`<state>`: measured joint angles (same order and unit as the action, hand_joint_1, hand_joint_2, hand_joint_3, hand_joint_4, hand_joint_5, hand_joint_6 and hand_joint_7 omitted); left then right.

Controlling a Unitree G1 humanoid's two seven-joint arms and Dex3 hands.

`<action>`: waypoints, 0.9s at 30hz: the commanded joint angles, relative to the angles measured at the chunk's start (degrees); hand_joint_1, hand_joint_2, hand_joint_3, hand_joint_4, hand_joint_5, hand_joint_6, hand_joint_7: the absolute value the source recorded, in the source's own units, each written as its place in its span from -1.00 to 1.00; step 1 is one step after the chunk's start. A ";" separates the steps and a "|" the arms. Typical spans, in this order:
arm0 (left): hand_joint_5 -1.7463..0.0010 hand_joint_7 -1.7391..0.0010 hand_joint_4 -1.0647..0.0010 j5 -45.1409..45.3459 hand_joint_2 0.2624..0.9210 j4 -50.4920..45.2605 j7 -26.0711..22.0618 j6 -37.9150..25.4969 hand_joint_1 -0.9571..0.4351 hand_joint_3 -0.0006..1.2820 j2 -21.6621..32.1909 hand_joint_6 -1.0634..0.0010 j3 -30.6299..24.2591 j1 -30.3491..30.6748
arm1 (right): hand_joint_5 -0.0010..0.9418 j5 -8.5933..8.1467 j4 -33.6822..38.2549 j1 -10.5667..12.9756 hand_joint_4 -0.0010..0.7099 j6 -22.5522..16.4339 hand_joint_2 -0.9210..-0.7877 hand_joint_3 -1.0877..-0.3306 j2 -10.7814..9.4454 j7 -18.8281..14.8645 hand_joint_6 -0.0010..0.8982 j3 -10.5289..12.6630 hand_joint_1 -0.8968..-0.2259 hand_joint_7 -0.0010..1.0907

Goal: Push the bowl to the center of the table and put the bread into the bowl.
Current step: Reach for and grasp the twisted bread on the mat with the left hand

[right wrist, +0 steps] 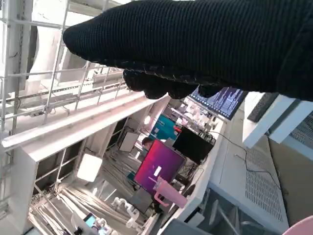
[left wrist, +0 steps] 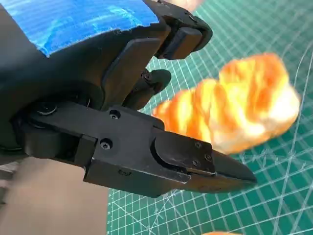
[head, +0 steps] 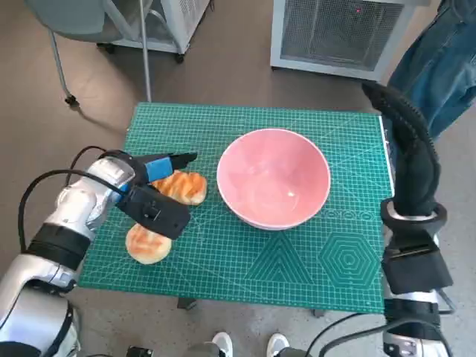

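Here, the left hand (head: 152, 195) is held just over one bread (head: 181, 187), its fingers (left wrist: 195, 164) spread and nothing gripped, likely so the bread can be picked up. Another bread (head: 148, 243) is seen nearer the table (head: 223, 268) edge. The pink bowl (head: 273, 177) is placed near the middle. The right hand (head: 405, 123) is raised beside the table; its fingers cannot be told. No writing can be read.

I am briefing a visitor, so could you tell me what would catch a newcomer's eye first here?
The big pink bowl sits empty near the middle of the green cutting mat. Left of it lie two toasted bread pieces, with the blue-taped left hand hovering over them. The gloved right hand is raised at the table's right edge.
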<state>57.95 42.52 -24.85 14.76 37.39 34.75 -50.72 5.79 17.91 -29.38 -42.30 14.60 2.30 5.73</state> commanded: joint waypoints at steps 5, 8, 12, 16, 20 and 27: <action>0.98 0.94 0.87 1.48 0.34 5.61 4.22 -0.12 0.22 -0.98 -1.80 0.63 2.40 -1.88 | -0.97 -0.35 -0.68 2.17 -0.41 0.96 -1.00 -0.37 -0.90 -0.28 -1.00 -0.19 -0.16 0.08; 0.97 0.93 0.81 2.26 0.42 7.21 6.44 -0.11 0.31 -0.96 -1.92 0.55 3.39 -1.96 | -0.98 -0.67 -0.65 2.43 -0.41 0.80 -1.00 -0.37 -0.97 -0.43 -1.00 -0.07 -0.16 0.08; 0.97 0.92 0.70 3.80 0.61 9.12 9.21 0.45 0.44 -0.91 -2.01 0.43 5.29 -2.46 | -0.98 -1.04 -0.56 2.57 -0.41 0.64 -1.00 -0.37 -1.07 -0.59 -1.00 0.08 -0.17 0.08; 0.97 0.92 0.38 6.78 0.88 12.30 13.75 1.55 0.65 -0.73 -2.55 0.12 8.52 -3.65 | -0.98 -1.26 -0.70 2.71 -0.41 0.61 -1.00 -0.36 -1.14 -0.61 -1.00 0.05 -0.19 0.08; 0.97 0.90 0.01 9.64 0.84 15.85 19.05 2.31 0.67 -0.52 -3.52 -0.23 11.72 -4.92 | -0.98 -1.61 -0.82 2.75 -0.40 0.64 -1.00 -0.36 -1.21 -0.67 -1.00 -0.01 -0.20 0.08; -0.29 -0.43 -0.03 10.86 0.99 18.57 24.72 4.62 0.37 -0.69 -3.24 0.00 14.23 -6.27 | -0.98 -1.94 -0.99 2.71 -0.40 0.71 -1.00 -0.36 -1.42 -0.79 -1.00 0.02 -0.20 0.08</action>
<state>67.87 59.47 -1.38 17.56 34.24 47.43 -57.01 4.51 16.86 -28.05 -42.08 13.46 2.26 5.79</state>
